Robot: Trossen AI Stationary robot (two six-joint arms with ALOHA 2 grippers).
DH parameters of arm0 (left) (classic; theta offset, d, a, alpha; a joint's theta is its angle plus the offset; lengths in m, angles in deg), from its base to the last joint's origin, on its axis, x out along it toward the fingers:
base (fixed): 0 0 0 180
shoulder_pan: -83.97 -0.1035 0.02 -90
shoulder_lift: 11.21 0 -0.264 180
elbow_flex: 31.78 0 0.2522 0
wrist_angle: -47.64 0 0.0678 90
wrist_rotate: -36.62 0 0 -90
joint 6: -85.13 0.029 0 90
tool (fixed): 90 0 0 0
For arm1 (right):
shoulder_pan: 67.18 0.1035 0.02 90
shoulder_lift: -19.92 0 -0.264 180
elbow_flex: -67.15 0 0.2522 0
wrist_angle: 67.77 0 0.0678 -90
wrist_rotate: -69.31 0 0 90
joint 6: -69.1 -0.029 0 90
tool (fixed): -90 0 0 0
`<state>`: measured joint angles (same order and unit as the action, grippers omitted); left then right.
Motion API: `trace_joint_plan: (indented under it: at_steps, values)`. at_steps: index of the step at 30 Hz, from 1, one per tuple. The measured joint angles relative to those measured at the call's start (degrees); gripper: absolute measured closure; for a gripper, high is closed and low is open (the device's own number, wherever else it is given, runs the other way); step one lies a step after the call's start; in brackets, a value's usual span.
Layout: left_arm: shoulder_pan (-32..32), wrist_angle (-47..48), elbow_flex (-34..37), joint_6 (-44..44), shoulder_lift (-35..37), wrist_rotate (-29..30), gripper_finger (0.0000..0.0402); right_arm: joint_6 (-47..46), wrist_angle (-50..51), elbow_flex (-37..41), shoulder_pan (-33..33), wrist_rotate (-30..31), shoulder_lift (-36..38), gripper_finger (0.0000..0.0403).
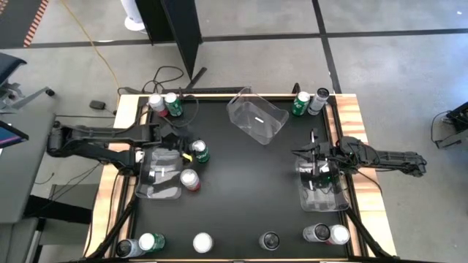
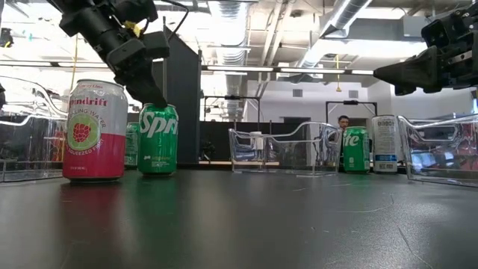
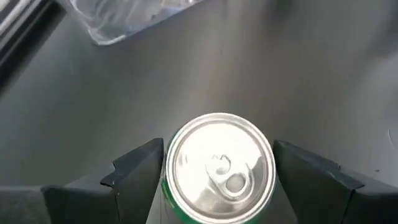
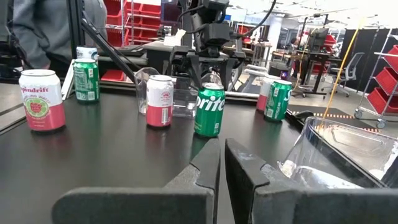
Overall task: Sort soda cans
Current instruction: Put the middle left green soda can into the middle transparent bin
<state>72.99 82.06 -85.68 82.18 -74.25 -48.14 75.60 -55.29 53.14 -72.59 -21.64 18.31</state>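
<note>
A: All eyes on the green Sprite can [image 1: 199, 151], standing upright on the black table [image 1: 256, 190] at about nine o'clock from the middle.

B: And the left gripper [image 3: 217, 171] sits right over it, jaws spread wide, one finger [image 3: 134, 171] on each side of the silver top. No contact that I can make out.

A: Just at seven o'clock from it stands a pink-and-white can [image 1: 190, 180], close by the left clear bin [image 1: 157, 175].

B: Over at three o'clock, the right gripper [image 4: 222, 163] hangs above the right clear bin [image 1: 325, 197], fingers pressed nearly together, holding nothing.

A: A third clear bin [image 1: 257, 117] lies at twelve o'clock. Cans cluster at the far corners, two at eleven [image 1: 165, 103], two at one [image 1: 310, 101].

B: And more cans line the six o'clock edge [image 1: 201, 242], some silver-topped, some dark.
</note>
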Motion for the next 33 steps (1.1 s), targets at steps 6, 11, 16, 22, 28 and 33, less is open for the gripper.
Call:
trace_joint_plan:
  at_steps: [6,11,16,22,28,33]
  values:
    - [0.0,0.2,-0.22,-0.74,-3.04,-0.55,0.0103,0.0,-0.03,0.0,0.01,0.0,0.0,0.0358]
    - [-0.07,-1.82,-0.31,-0.35,-5.15,-1.09,0.0103,0.0,-0.07,-0.02,0.0,0.01,0.02,0.0358]
    - [-0.11,-2.04,-0.37,-0.41,-7.85,-1.75,0.0103,0.0,-0.08,-0.02,0.0,0.0,0.02,0.0358]
    - [-0.09,-2.4,-0.37,-0.37,-8.6,-1.77,0.0103,0.0,-0.08,0.01,0.0,0.0,0.0,0.0358]
    - [-0.09,-2.24,-0.26,-0.61,-8.62,-1.98,0.0103,0.0,-0.07,0.0,0.0,0.0,0.02,0.0358]
    - [-0.09,-1.59,-0.26,-1.41,-8.62,-2.08,0.0103,-0.02,-0.06,0.0,0.01,0.0,0.0,0.0358]
